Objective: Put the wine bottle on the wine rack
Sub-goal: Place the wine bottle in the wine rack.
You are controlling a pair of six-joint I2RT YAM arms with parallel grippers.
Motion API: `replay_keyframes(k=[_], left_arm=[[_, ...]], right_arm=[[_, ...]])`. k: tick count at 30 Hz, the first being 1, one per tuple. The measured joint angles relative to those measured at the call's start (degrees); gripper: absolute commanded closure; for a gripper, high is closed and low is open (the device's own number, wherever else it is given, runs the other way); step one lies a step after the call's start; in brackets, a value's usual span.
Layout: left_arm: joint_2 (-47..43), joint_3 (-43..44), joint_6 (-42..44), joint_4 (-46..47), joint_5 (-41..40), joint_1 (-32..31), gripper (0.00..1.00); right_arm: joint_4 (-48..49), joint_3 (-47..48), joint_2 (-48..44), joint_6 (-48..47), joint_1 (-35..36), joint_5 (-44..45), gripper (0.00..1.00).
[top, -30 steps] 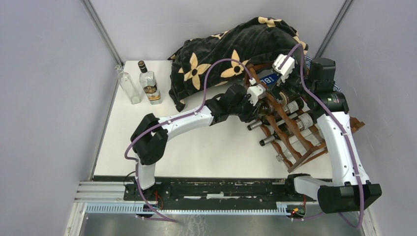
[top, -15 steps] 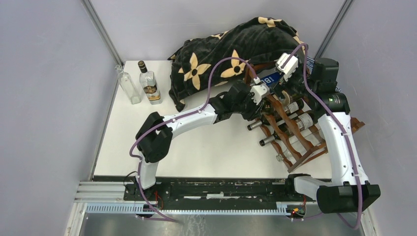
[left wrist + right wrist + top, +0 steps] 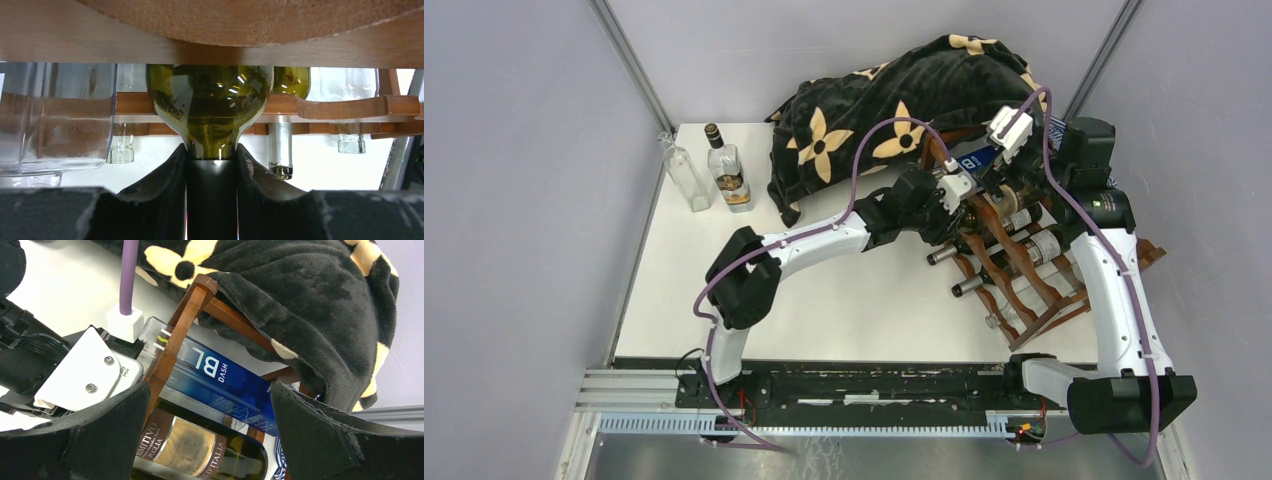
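The wine bottle is dark green glass with a black capsule on its neck. It lies on its side in the dark reddish-brown wine rack, its shoulder between the scalloped rails. My left gripper is shut on the bottle's neck, both fingers pressed against the capsule, at the rack's left side. My right gripper hangs open over the rack's upper end. Its fingers straddle the bottle's brown and gold label without touching it.
A clear bottle with a blue label lies in the slot beside the wine bottle. More bottles fill the lower tiers. A black blanket with yellow flowers drapes behind the rack. Two upright bottles stand at the back left.
My left arm has moved only slightly right, still holding the wine bottle in the rack. My right gripper has shifted slightly back, still open.
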Motion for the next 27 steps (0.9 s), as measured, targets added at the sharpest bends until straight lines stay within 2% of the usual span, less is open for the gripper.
replay_keyframes(k=[27], left_arm=[[4.1, 3.5, 0.0, 1.9, -0.8, -0.2, 0.97]], right_arm=[[1.5, -0.6, -0.2, 1.4, -3.1, -2.4, 0.02]])
